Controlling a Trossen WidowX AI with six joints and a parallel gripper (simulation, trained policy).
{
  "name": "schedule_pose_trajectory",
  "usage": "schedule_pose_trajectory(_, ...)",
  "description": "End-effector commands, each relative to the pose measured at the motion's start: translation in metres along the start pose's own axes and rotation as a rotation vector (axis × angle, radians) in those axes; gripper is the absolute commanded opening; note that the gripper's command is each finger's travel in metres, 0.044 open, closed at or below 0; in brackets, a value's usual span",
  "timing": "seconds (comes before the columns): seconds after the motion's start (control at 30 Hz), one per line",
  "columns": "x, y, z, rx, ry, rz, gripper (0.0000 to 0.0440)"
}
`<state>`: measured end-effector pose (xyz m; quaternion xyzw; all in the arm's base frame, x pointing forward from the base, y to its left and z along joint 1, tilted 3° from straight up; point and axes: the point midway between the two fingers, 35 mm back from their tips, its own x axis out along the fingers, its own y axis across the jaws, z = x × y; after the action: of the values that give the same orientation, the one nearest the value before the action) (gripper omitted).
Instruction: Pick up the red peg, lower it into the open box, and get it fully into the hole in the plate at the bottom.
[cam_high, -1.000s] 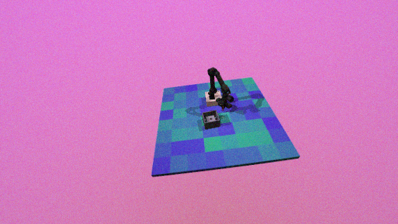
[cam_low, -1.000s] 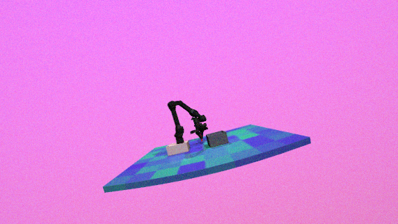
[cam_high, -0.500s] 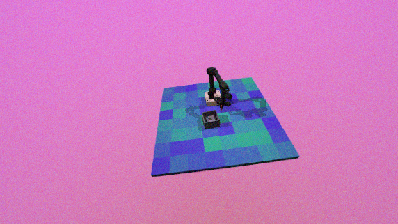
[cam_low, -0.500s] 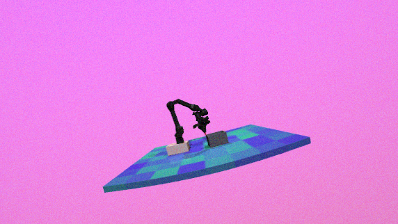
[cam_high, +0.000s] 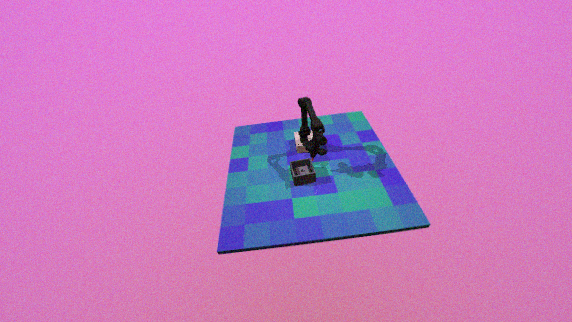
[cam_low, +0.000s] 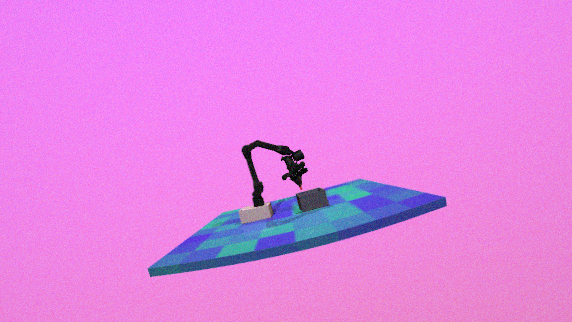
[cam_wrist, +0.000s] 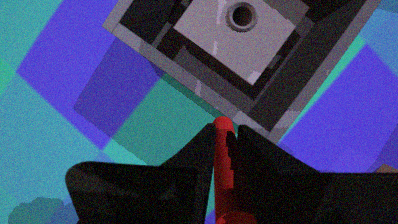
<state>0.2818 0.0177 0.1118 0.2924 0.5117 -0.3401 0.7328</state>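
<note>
The red peg (cam_high: 313, 158) (cam_low: 301, 188) (cam_wrist: 223, 167), a slim, smooth cylinder with a rounded end, was clamped between the black fingers of the gripper (cam_high: 314, 154) (cam_low: 300, 184) (cam_wrist: 226, 131). Its tip was seen protruding just past the fingertips, and it was held outside the box, above the board (cam_high: 367, 197) (cam_low: 280, 239) (cam_wrist: 47, 120).

The open box (cam_high: 296, 178) (cam_low: 313, 200) (cam_wrist: 292, 115), square and dark grey with thin, flat walls, was placed just ahead of the hand, its near corner seen close beyond the peg's tip in the wrist view. At its bottom a paler grey, flat plate (cam_high: 300, 172) (cam_wrist: 210, 22) was shown, with a round, raised-rimmed hole that was left unfilled. Behind the hand, the arm (cam_high: 304, 117) (cam_low: 252, 170) was carried on a pale block (cam_high: 300, 145) (cam_low: 256, 214). The board was patterned with blue, violet and green squares; its material could not be told.
</note>
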Motion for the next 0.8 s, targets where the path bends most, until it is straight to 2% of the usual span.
schedule_pose_trajectory(0.0,0.002,-0.001,0.014,0.02,-0.003,0.002,0.0)
schedule_pose_trajectory(0.43,0.024,-0.009,0.06,0.104,-0.008,-0.008,0.0)
schedule_pose_trajectory(0.77,0.048,-0.013,0.077,0.14,0.024,-0.017,0.0002)
